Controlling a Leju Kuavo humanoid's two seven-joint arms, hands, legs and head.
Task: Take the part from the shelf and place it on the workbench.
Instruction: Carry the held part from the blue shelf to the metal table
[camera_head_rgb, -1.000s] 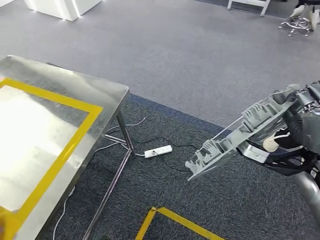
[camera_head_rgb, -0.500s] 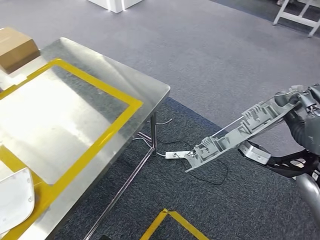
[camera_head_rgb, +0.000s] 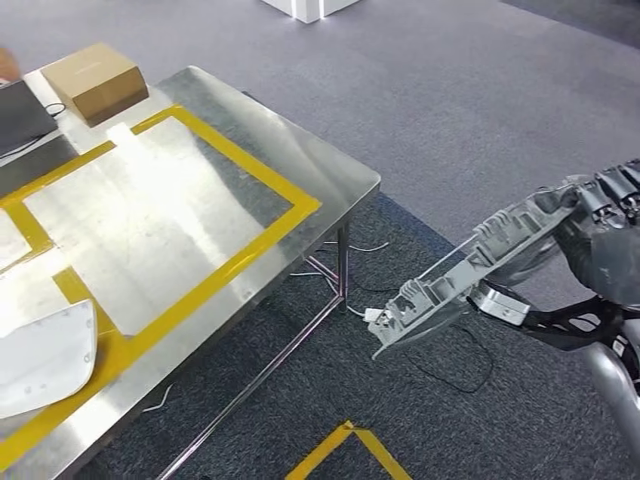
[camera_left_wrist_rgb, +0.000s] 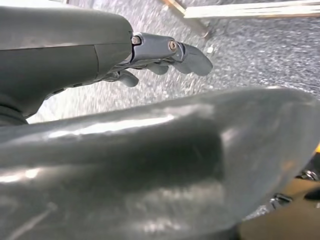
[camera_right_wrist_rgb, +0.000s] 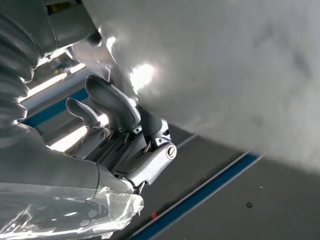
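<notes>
Now right hand (camera_head_rgb: 604, 235) gripping grey part (camera_head_rgb: 468, 265), beside workbench (camera_head_rgb: 332, 165)

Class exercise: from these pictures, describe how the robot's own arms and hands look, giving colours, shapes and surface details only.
The right hand has dark grey, segmented fingers; its forearm below is a shiny silver tube. Close up, the right hand shows a grey ribbed cover, a thick grey thumb and metal links with screw heads. The left hand has smooth grey fingers with small screws.

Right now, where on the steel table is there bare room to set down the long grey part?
The big yellow-taped rectangle on the table is bare. It is bordered by the cardboard box at the far edge and the white panel at the near left. The left end is crowded. The right hand holds the part off the table.
</notes>
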